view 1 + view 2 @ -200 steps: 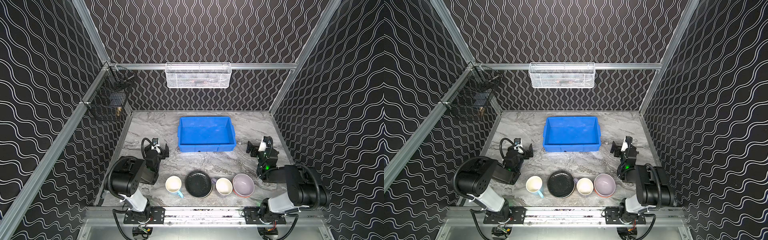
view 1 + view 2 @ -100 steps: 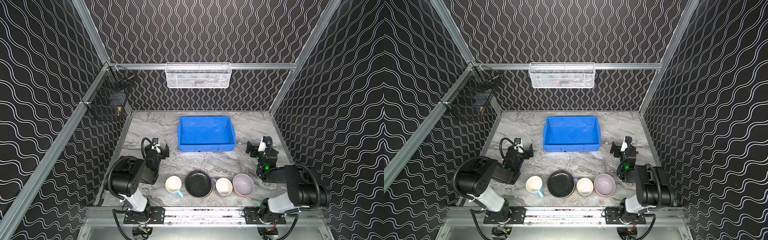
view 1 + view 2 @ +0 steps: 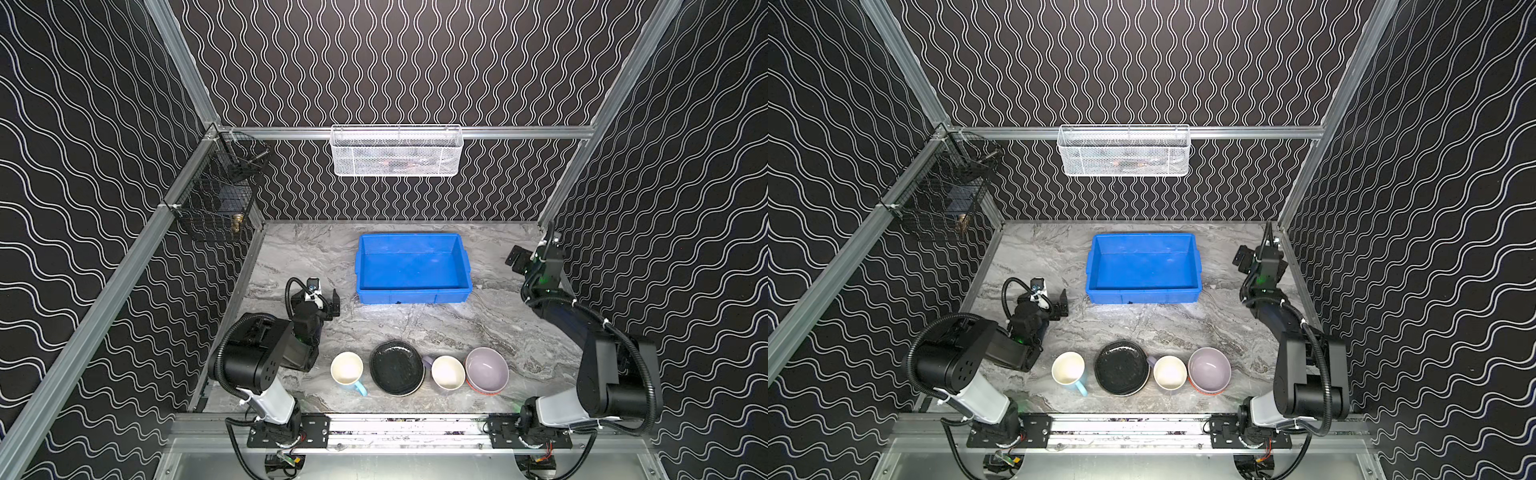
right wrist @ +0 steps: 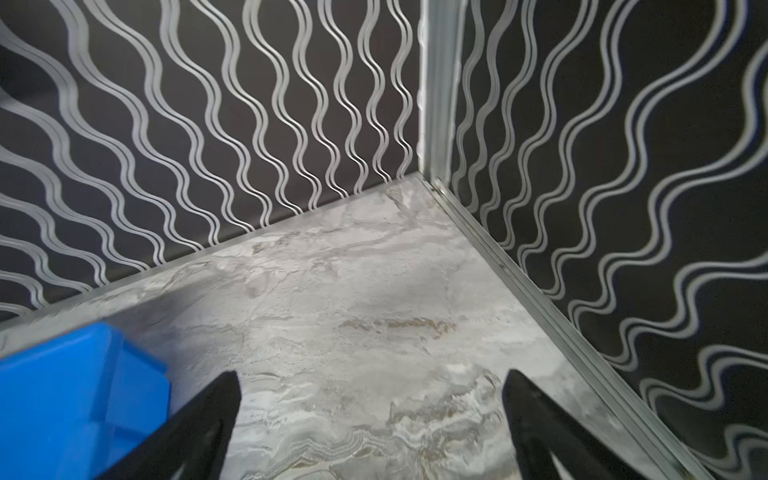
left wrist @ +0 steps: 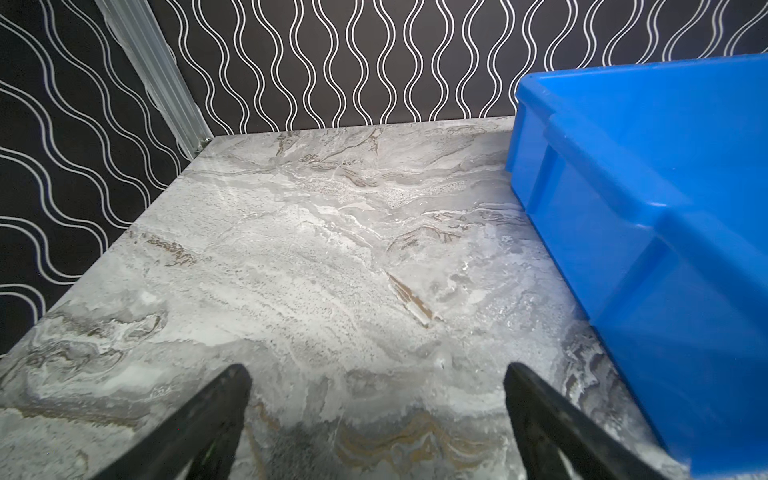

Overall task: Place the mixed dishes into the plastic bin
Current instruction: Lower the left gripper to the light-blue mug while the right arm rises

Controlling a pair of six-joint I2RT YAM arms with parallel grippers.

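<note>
The blue plastic bin (image 3: 413, 296) stands at the middle back of the marble table and holds nothing. The mixed dishes line the front edge: a light blue mug (image 3: 347, 369), a black plate (image 3: 396, 368), a lavender mug (image 3: 447, 372) and a lavender bowl (image 3: 487, 369) with an orange rim (image 3: 482, 390) showing beneath it. My left gripper (image 3: 322, 297) is open low over the table, left of the bin (image 5: 665, 187). My right gripper (image 3: 532, 253) is open near the back right corner, right of the bin (image 4: 62, 386). Between both pairs of fingers is only bare marble.
A white mesh basket (image 3: 397, 151) hangs on the back rail above the bin. A black wire basket (image 3: 216, 199) hangs on the left wall. Aluminium posts and patterned walls close in the table on three sides.
My right gripper has moved away from the dishes towards the back right corner. The left arm and all dishes have stayed still.
</note>
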